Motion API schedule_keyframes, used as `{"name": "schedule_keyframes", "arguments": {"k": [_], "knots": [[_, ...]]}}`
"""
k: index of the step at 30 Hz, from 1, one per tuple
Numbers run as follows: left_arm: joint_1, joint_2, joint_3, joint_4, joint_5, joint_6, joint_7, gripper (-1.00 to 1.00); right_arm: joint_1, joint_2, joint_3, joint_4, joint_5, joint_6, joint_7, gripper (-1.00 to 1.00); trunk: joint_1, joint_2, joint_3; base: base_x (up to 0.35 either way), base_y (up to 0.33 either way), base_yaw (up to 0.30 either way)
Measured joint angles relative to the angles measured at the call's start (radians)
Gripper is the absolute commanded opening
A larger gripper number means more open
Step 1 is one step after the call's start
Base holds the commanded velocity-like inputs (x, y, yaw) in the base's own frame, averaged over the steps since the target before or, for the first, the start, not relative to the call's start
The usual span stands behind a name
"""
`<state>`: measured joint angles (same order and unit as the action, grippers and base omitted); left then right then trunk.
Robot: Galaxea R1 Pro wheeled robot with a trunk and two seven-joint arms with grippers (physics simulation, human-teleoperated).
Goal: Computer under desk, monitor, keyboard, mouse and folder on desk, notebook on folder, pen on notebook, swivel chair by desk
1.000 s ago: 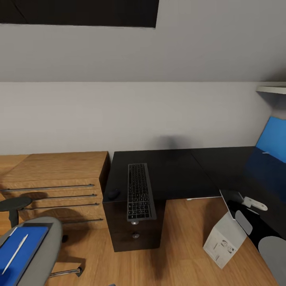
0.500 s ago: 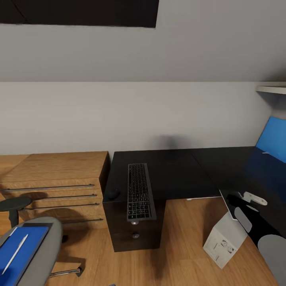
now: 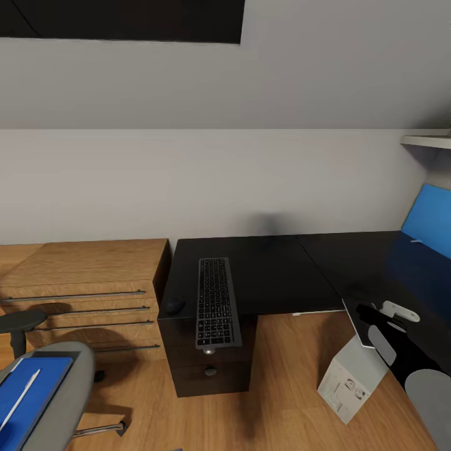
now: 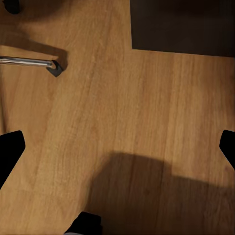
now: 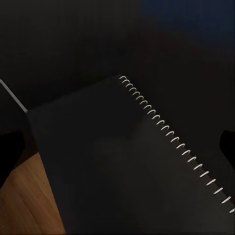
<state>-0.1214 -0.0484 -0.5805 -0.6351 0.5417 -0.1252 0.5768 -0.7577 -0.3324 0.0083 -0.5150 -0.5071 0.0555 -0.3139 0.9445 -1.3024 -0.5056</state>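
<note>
While the whole head view is sliding slightly against the earlier pictures, you are turning or rolling the base, not moving any object; the task's things are lying where they were.

The keyboard (image 3: 218, 302), flat and dark with fine grey keys, is lying on the black desk (image 3: 275, 269) at its near left edge, overhanging it slightly. The mouse (image 3: 175, 306), a small rounded black lump, is sitting just beside it at the near left corner. The blue folder (image 3: 30, 393) with a thin white pen (image 3: 17, 401) on it is resting on the grey swivel chair (image 3: 66, 401).

In the right wrist view, a matte black spiral-bound notebook (image 5: 132, 166) is lying on the desk's near edge. You are not gripping it; both claws' fingertips are spread wide at the frame edges, holding nothing. The left wrist is facing a wood-grain floor (image 4: 117, 107).
</note>
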Motion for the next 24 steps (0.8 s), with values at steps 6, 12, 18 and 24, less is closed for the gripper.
{"name": "schedule_keyframes", "arguments": {"k": [6, 12, 18, 24], "knots": [[0.0, -0.001, 0.0, 0.001, 0.0, 0.0, 0.0, 1.0, 0.0, 0.001, 0.002, 0.0, 0.001, 0.0, -0.002, 1.0, 0.0, 0.0, 0.0, 0.056, -0.07, 0.0], [0.0, 0.0, 0.0, 0.003, 0.0, 0.001, 0.001, 1.0, 0.0, 0.001, 0.001, 0.0, 0.004, 0.0, 0.001, 1.0, 0.0, 0.0, 0.0, 0.085, -0.132, 0.0], [0.0, 0.0, 0.0, 0.003, 0.0, 0.001, 0.0, 1.0, 0.0, 0.001, 0.001, 0.003, 0.003, 0.001, 0.004, 1.0, 0.0, 0.0, 0.0, 0.009, -0.013, 0.0], [0.0, 0.0, 0.0, 0.003, 0.0, 0.0, 0.001, 1.0, 0.0, 0.001, 0.0, 0.003, 0.003, 0.0, 0.005, 1.0, 0.0, 0.0, 0.0, 0.128, -0.028, 0.0]]}}
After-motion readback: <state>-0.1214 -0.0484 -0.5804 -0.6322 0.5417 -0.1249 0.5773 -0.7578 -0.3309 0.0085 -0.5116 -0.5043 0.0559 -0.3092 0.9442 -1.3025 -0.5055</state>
